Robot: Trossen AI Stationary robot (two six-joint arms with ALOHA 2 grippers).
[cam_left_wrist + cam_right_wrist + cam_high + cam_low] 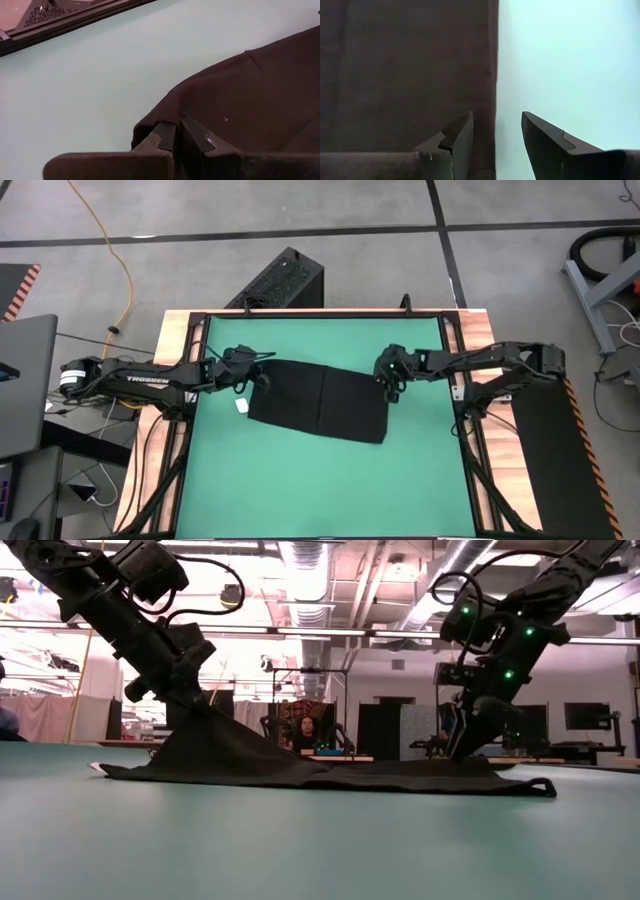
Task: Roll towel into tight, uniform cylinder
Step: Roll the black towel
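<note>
The black towel (318,402) lies spread on the green mat (300,480), with its small white tag (242,406) at its left edge. My left gripper (262,376) is shut on the towel's far left corner, which rises in a tent (205,740) above the mat. My right gripper (391,387) is open, low over the towel's far right corner. In the right wrist view one finger (457,137) is over the cloth and the other (542,135) over the bare mat, on either side of the towel's right edge (496,75). My left gripper pinches the towel's far left corner (170,117) between its two fingers, slanting down from the table's left. The corner is lifted and the cloth slopes down from it, fairly taut; the rest lies on the mat. My right gripper: I cannot tell whether it touches the towel.
A black ribbed box (280,280) stands on the floor beyond the table's far edge. The table's black frame (320,315) runs round the mat. The green mat shows bare near the front edge (320,500). A person (305,730) sits far off in the room behind.
</note>
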